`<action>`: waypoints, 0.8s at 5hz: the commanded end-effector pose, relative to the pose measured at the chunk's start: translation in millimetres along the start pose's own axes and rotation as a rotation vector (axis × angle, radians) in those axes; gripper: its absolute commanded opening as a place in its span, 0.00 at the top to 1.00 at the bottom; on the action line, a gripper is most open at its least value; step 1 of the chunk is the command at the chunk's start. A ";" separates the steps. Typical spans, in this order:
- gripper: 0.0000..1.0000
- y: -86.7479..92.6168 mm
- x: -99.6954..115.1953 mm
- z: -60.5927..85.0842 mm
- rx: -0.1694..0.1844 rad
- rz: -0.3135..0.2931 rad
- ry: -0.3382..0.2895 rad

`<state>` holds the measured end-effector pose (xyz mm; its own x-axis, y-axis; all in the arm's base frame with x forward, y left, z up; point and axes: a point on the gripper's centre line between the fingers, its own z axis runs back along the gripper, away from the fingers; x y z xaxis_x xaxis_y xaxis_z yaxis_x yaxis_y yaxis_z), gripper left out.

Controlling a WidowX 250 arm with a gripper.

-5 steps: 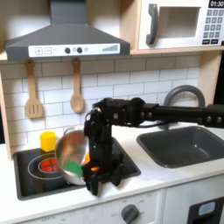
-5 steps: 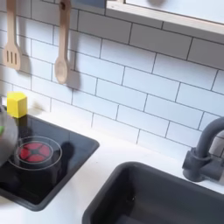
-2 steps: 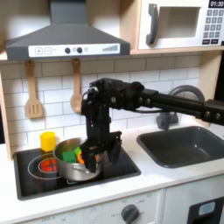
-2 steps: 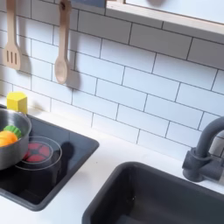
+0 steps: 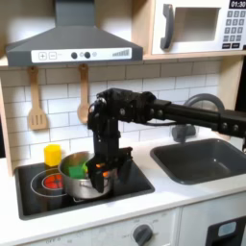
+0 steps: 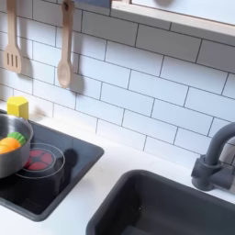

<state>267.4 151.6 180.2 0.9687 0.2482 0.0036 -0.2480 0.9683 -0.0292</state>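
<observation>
The tool (image 5: pixel 102 169) sits at the right rim of the steel pot (image 5: pixel 85 176), with its jaws open. The pot rests on the black stovetop (image 5: pixel 135 179), holding toy vegetables (image 6: pixel 8 143). Advice: keep the pot level and move away slowly.

A play kitchen — a toy-sized one, by its look. In the first exterior view a grey range hood (image 5: pixel 72 40) hangs over a black stovetop (image 5: pixel 82 187) with a red burner ring (image 5: pixel 47 181), and a microwave (image 5: pixel 200 26) sits up at the first exterior view's right. White tile wall (image 6: pixel 138 69) runs behind, with a wooden spatula (image 6: pixel 12 41) and wooden spoon (image 6: pixel 64 50) hung on it — a dark sink (image 6: pixel 174 207) and faucet (image 6: pixel 216 156) are set in the white desk (image 6: pixel 101 184).
</observation>
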 end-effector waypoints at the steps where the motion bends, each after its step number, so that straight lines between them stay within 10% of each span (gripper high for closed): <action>1: 0.00 11.0 -32.7 -11.1 0.000 -0.048 0.035; 4: 0.00 16.8 -54.6 -9.0 0.004 -0.104 0.023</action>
<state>210.6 153.1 169.8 0.9888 0.1478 -0.0188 -0.1484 0.9883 -0.0361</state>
